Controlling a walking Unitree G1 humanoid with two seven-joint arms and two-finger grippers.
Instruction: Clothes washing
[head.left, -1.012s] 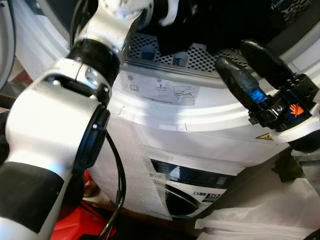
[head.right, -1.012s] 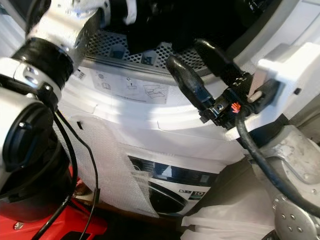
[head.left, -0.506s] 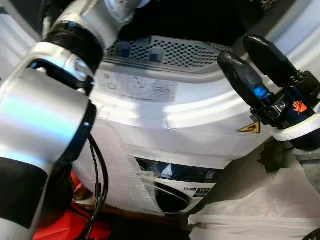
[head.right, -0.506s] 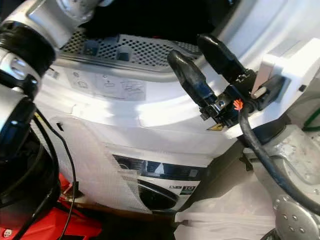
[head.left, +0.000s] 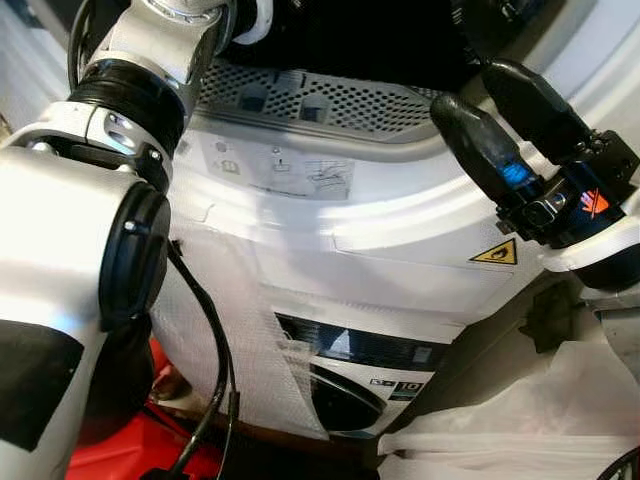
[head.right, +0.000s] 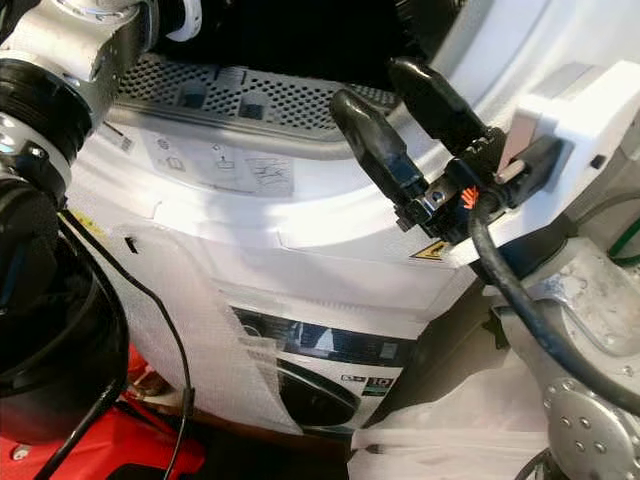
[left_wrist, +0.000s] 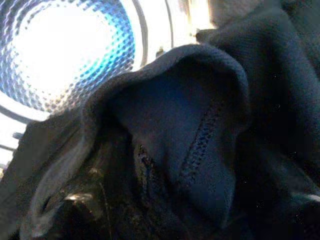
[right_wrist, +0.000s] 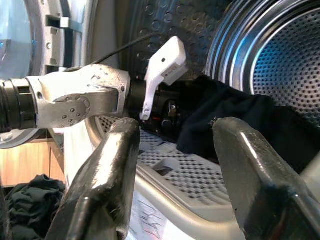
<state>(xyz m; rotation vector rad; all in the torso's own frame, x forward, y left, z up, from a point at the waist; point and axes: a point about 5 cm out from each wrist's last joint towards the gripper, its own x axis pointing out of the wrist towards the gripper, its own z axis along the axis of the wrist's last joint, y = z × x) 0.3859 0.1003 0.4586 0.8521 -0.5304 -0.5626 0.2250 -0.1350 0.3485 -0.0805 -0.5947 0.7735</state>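
You cannot see your left gripper's fingers clearly: in the left wrist view a dark navy garment (left_wrist: 200, 145) lies folded right over the lens, a stitched seam running down its fold, so whether those fingers grip it cannot be told. From the head camera your left arm (head.left: 150, 80) disappears into the dark mouth of the washing machine (head.left: 380, 240) and is cut off at the top edge. The right wrist view shows that same arm reaching in over the perforated grey lip (right_wrist: 185, 175), with the dark cloth bunched beyond its wrist, inside the drum (right_wrist: 295, 55).

The garment is dark blue to black, knit-textured and crumpled; it sits in the machine's opening, against the shiny dimpled drum wall.

Your right gripper (head.left: 505, 110) hovers just outside the opening, at the machine's right rim, fingers spread apart with nothing between them.

The machine front is white, with a strip of instruction pictograms (head.left: 285, 170) below the lip and a yellow warning triangle (head.left: 497, 254) further right. Bubble wrap (head.left: 250, 350) hangs down its lower front. Below the machine, something red (head.left: 120, 450) lies at the left and white plastic sheeting (head.left: 530, 430) at the right. A heap of dark clothes (right_wrist: 30, 200) lies outside the machine, low beside a wooden surface.
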